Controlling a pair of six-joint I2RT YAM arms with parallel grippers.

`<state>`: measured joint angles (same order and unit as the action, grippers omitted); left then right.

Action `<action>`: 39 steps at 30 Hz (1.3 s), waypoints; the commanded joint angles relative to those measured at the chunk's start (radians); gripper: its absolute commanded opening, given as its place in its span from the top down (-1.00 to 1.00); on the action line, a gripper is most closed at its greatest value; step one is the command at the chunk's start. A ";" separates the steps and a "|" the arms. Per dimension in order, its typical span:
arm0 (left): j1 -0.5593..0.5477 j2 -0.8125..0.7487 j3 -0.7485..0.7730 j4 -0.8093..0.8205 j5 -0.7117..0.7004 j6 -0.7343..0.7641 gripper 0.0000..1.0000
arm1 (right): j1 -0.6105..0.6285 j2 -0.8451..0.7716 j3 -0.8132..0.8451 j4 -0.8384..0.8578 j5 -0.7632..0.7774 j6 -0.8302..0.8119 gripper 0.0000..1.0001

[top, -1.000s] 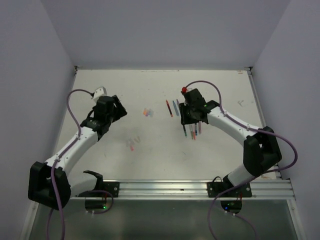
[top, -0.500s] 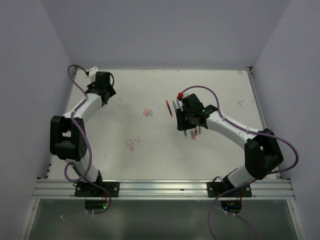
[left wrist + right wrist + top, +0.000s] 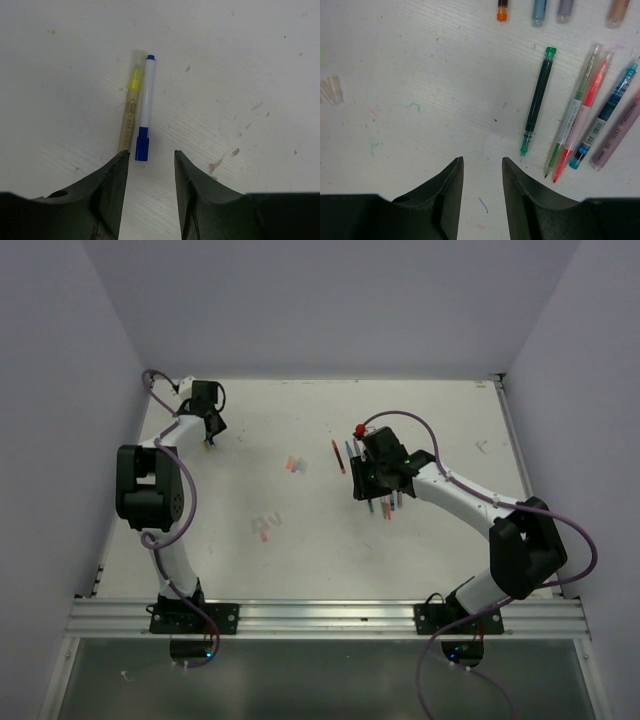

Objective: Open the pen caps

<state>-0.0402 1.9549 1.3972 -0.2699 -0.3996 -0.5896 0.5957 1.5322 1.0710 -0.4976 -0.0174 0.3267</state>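
the left end effector (image 3: 149,167) hangs low over the far left corner of the counter (image 3: 250,60), jaws apart and empty, with a blue cap (image 3: 142,143) lying just beyond its fingertips, a little toward the left finger. the cap is on the near end of a white pen (image 3: 146,95), which lies touching a yellow pen (image 3: 129,110) whose far tip sits under a clear cap (image 3: 136,62). across the counter, the right end effector (image 3: 482,172) is also spread and holding nothing, poised beside an uncapped green pen (image 3: 537,100) and a fanned row of coloured pens (image 3: 592,120). the risk here is in the crowding: because the two pens lie side by side, a closing grip could catch the yellow barrel along with the blue cap, or push the white pen askew so the cap slips out of the jaws. with the right arm well apart, nothing appears ready to brace the barrel, so a pull might simply drag the whole pen. compared with a second ago, the left arm has swung from mid-counter up into the corner, while the right arm has edged only slightly.
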 commanded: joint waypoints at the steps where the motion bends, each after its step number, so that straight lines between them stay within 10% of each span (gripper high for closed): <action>1: 0.003 0.019 0.042 0.035 0.001 0.001 0.11 | 0.004 -0.027 -0.005 0.022 0.011 -0.020 0.19; 39: 0.003 0.157 0.031 0.074 0.027 0.007 0.42 | 0.004 -0.044 -0.020 0.036 0.014 -0.018 0.19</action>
<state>-0.0402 2.0838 1.3994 -0.2234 -0.3813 -0.5838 0.5957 1.5284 1.0538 -0.4850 -0.0166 0.3218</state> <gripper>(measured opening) 0.306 0.404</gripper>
